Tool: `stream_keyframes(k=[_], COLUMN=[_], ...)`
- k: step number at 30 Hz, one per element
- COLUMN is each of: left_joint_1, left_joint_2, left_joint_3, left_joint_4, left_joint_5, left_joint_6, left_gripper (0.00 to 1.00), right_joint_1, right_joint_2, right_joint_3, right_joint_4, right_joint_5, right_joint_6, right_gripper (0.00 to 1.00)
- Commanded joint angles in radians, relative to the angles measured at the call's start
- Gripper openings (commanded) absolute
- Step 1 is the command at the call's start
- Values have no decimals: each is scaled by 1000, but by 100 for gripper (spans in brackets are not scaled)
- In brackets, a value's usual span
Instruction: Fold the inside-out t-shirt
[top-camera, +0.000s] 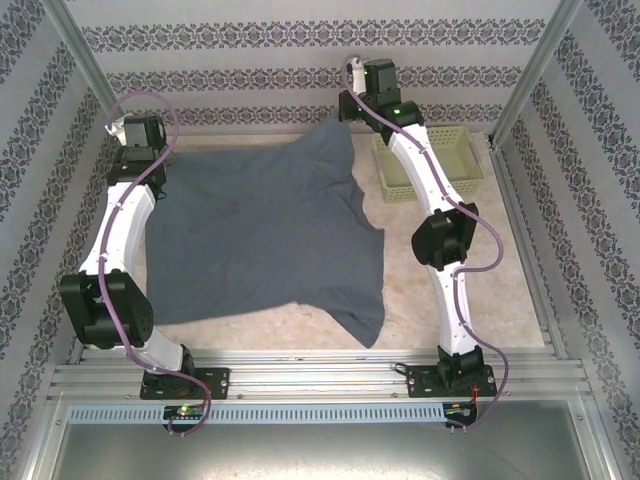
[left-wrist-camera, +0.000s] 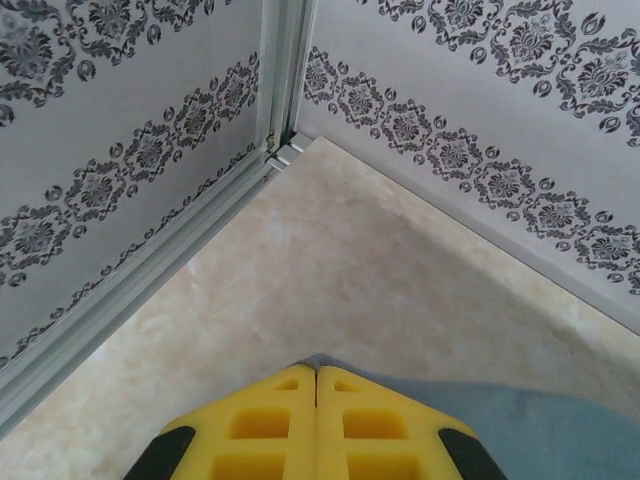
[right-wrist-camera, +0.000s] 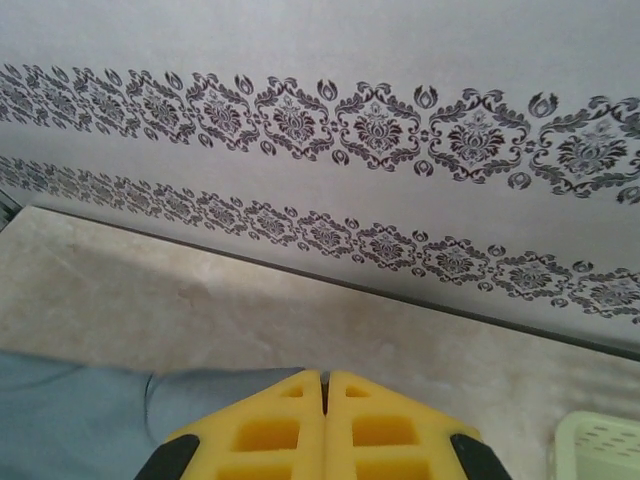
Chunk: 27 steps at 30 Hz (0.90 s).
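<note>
The slate blue-grey t-shirt (top-camera: 260, 235) lies spread over the middle of the table, one sleeve trailing toward the near edge. My left gripper (top-camera: 150, 160) is at the shirt's far left corner. In the left wrist view its yellow fingers (left-wrist-camera: 280, 420) are shut, with a tip of cloth (left-wrist-camera: 540, 430) pinched between them at the left gripper (left-wrist-camera: 317, 370). My right gripper (top-camera: 345, 120) holds the far right corner, pulled up into a peak near the back wall. In the right wrist view the right gripper (right-wrist-camera: 325, 378) is shut on the cloth (right-wrist-camera: 80, 410).
A light green basket (top-camera: 455, 160) stands at the back right, under the right arm, and its rim (right-wrist-camera: 600, 445) shows in the right wrist view. Patterned walls close the back and sides. A metal corner post (left-wrist-camera: 285, 80) stands just beyond the left gripper.
</note>
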Motion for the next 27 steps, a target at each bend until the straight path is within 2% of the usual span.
stream_keyframes(k=[1, 8, 14, 18, 23, 27], left_joint_1=[12, 53, 109, 159, 201, 228], left_joint_2=[44, 36, -7, -16, -22, -21], left_joint_3=[-51, -160, -277, -330, -445, -518], left_joint_4=[100, 193, 313, 408, 659, 790], left_joint_5=[3, 45, 98, 164, 235, 286], left_joint_6=[14, -23, -31, -46, -24, -26], left_gripper=[0, 0, 0, 0, 0, 0], right_joint_1=[7, 14, 18, 8, -19, -35], right_joint_2=[11, -9, -137, -178, -190, -243], right_joint_3=[64, 22, -231, -321, -359, -477], right_joint_4=[39, 42, 175, 237, 285, 374], right_joint_5=[19, -9, 9, 9, -20, -25], right_joint_6=[4, -25, -39, -36, 5, 35], right_gripper=[0, 0, 0, 0, 0, 0])
